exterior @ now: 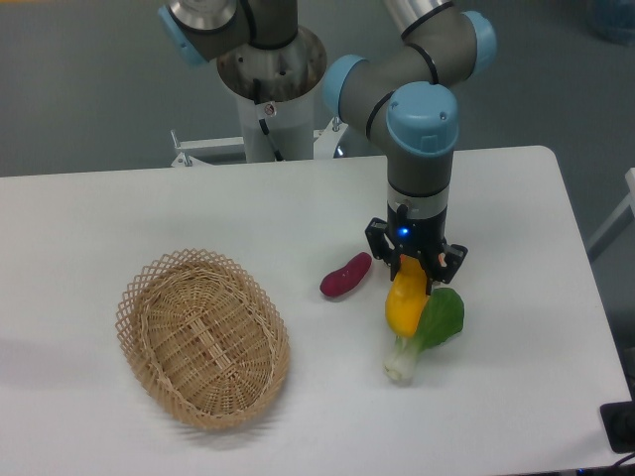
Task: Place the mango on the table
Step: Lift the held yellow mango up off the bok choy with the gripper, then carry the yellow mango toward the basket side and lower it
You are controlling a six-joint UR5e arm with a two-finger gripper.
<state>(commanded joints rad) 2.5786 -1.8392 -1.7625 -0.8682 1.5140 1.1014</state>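
The mango (404, 305) is yellow shading to orange at its top end. It hangs upright from my gripper (410, 272), whose fingers are shut on its orange upper end. Its lower end is in front of a green leafy vegetable (435, 322) that lies on the white table (516, 218); I cannot tell whether they touch. The arm comes down from above onto the right middle of the table.
A small reddish-purple oblong vegetable (345, 275) lies just left of the gripper. An oval woven wicker basket (203, 337) stands at the front left, with nothing in it. The robot's base (270, 89) stands at the back edge.
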